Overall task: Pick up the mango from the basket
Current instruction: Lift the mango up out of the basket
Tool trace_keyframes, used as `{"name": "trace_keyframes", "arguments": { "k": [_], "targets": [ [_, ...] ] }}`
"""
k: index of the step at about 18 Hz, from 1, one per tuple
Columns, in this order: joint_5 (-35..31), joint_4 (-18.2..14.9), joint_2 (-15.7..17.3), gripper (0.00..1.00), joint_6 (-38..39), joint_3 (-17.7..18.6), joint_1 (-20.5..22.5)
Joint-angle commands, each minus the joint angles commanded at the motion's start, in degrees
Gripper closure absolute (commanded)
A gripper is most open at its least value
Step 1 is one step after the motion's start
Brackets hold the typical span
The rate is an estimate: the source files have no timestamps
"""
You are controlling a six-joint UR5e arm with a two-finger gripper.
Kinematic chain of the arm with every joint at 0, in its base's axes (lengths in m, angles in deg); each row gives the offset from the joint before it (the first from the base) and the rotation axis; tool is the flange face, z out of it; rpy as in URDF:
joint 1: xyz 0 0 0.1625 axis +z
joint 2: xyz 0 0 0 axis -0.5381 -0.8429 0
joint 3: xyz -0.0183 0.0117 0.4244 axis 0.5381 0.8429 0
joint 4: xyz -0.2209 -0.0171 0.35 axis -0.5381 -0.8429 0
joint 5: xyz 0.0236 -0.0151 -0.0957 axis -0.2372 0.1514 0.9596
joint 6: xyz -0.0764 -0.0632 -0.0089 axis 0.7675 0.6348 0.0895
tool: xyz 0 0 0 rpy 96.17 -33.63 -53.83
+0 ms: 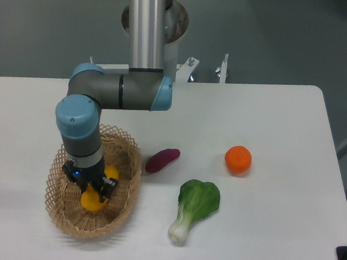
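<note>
**Mia:** Where the claw (90, 184) sits, low in the basket (129, 162), is it holding the mango (93, 200)?

**Ben:** Its fingers are on both sides of the mango, but I can't tell if they squeeze yet. The mango lies on the basket floor.

**Mia:** Will it be hard to lift?

**Ben:** I think it's light, smooth and slippery, so grab it across the fat middle. The basket is bumpy wicker with a loopy rim. Outside, on the white table (283, 127), lie a purple sweet potato (162, 160), a leafy green (195, 206) and a round orange (238, 159).
</note>
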Motion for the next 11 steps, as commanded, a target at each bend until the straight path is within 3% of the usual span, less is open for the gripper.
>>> {"name": "trace_keyframes", "arguments": {
  "k": [5, 11],
  "targets": [
    [3.51, -1.31, 5.89, 0.45, -4.82, 0.44, 6.85],
    [6.77, -10.88, 10.29, 0.45, -18.26, 0.0, 16.16]
  ]
}}
